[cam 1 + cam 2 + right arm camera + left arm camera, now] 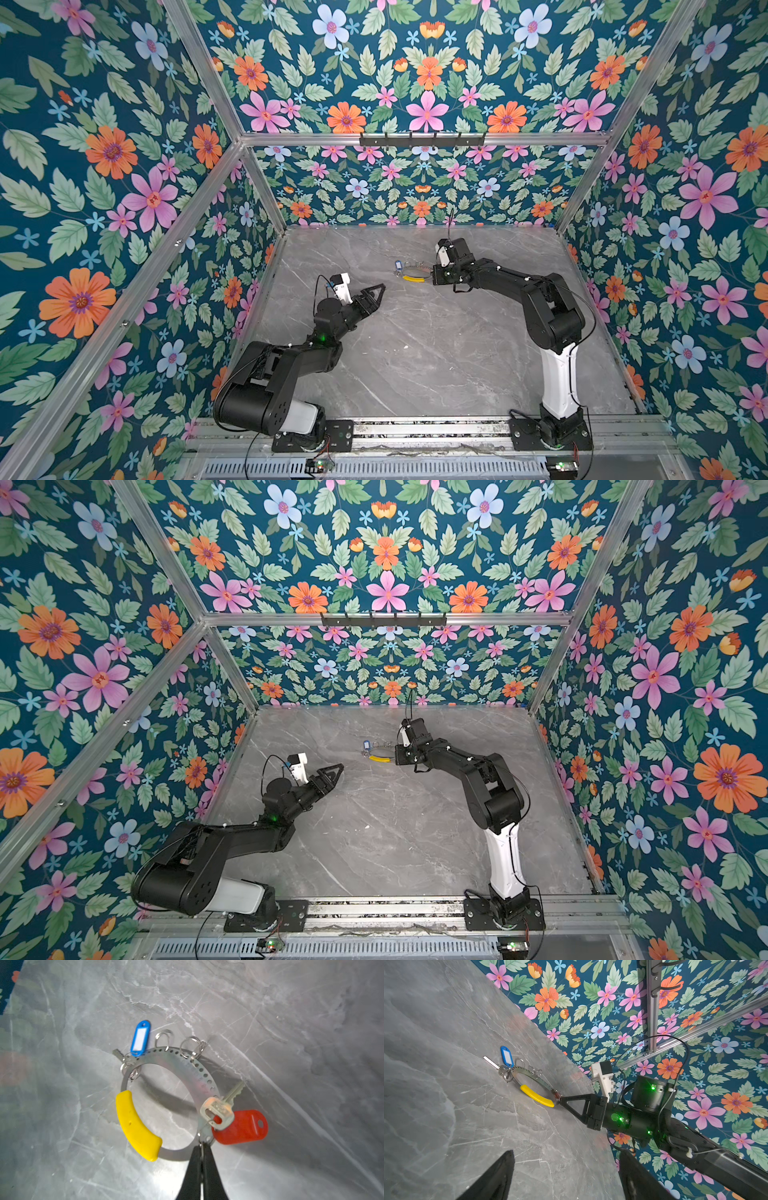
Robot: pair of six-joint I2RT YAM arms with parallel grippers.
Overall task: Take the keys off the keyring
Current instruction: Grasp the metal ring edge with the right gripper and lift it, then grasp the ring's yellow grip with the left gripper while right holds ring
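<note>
We see the right gripper (201,1148) pinched tight on the flat silver band of the keyring (197,1068). Its two fingers meet on the rim just beside the red tag (243,1128) and the silver key (220,1111) clipped with it. Both hang right at the fingertips and crowd that stretch of band. Across the hoop, the blue tag (140,1038) and its key (491,1062) sit on a cluster of small rings. Two more small rings (164,1038) stand along the band between the tags. The yellow sleeve (135,1126) covers the arc beside the grip. We cannot tell whether the hoop lies flat.

The left gripper (380,288) hangs well apart from the keyring, its fingers spread wide and holding nothing.

The keyring sits toward the back middle of a grey marbled table (415,353). Floral wallpaper (124,166) closes in the sides and back. Aluminium bars (291,139) frame the booth, with a black hook rail (422,140) on the rear bar.
</note>
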